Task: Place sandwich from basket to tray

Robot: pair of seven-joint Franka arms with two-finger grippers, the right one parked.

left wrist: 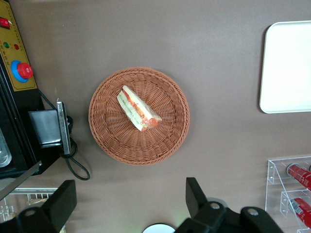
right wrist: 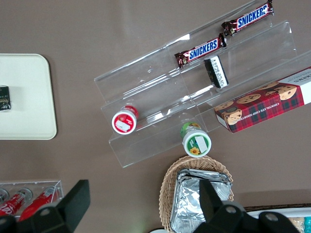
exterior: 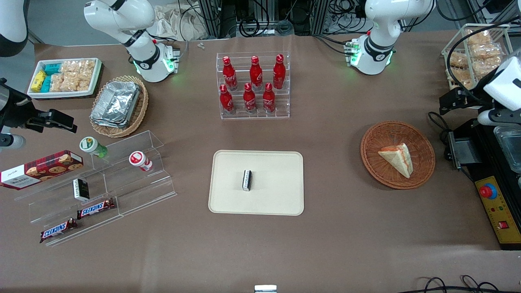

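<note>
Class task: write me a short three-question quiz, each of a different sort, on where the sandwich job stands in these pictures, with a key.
1. True or false: the sandwich lies in the basket.
2. What already sits on the tray? A) a red bottle B) a small black-and-white block C) a Snickers bar
3. Fill in: the gripper, high above the basket, is ____.

Key: 1 true; 2 B; 3 open.

White arm, black claw [left wrist: 127,204]
</note>
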